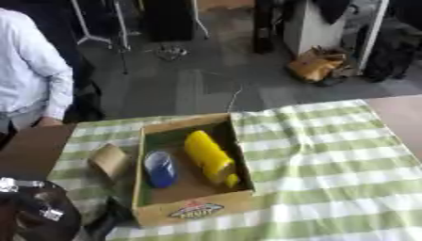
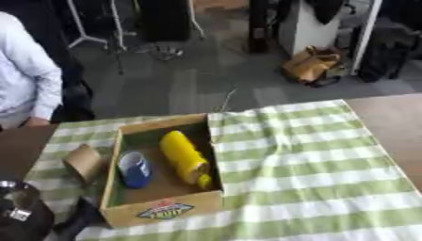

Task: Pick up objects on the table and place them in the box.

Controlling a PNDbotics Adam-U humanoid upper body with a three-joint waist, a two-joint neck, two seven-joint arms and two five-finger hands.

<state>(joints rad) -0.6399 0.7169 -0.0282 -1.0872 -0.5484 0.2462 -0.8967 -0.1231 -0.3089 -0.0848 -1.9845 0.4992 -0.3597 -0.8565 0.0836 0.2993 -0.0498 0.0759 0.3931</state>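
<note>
Your box [image 1: 194,211] is sitting on the green-checked cloth [image 1: 329,160] over the counter [image 1: 404,115], holding a yellow bottle [image 1: 210,157] lying beside a blue cup [image 1: 160,169]. Your left hand [image 1: 37,209] is showing at the near-left corner; whether its fingers are apart, you cannot tell. A roll of tape is lying just left of the box.
</note>
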